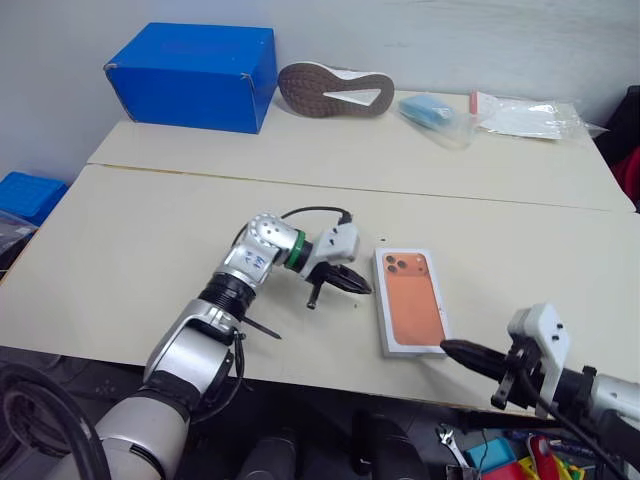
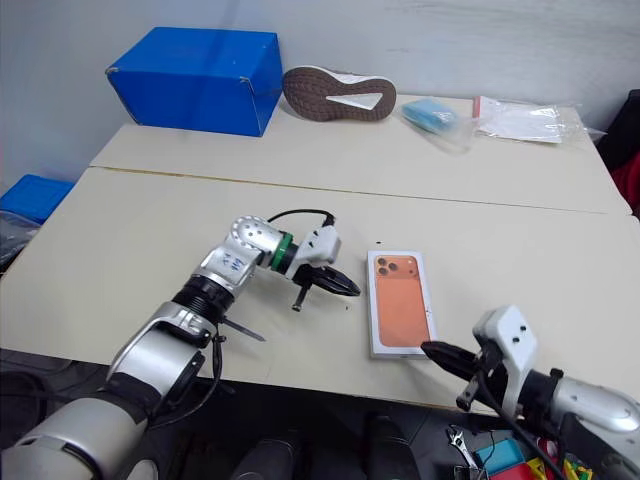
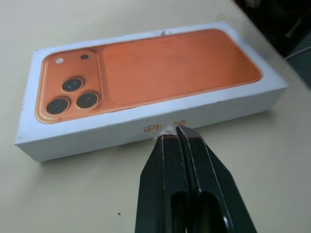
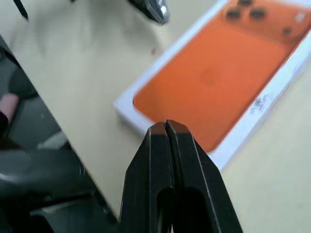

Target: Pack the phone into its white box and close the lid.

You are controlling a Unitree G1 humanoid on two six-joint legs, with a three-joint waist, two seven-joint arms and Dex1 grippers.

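Observation:
The lid (image 1: 411, 297), its printed orange phone face up, lies closed and flat on the table near the front edge. It also shows in the left wrist view (image 3: 146, 82) and the right wrist view (image 4: 214, 87). The phone and the white box are hidden beneath it. My left gripper (image 1: 360, 286) is shut and empty, its tips (image 3: 177, 130) just short of the lid's left long side. My right gripper (image 1: 447, 347) is shut and empty too, hovering at the lid's near right corner (image 4: 165, 124).
At the back of the table stand a big blue box (image 1: 190, 75), a shoe sole-up (image 1: 335, 90), a blue packet (image 1: 435, 110) and a clear plastic bag (image 1: 525, 115). The table's front edge (image 1: 300, 370) runs just below the lid.

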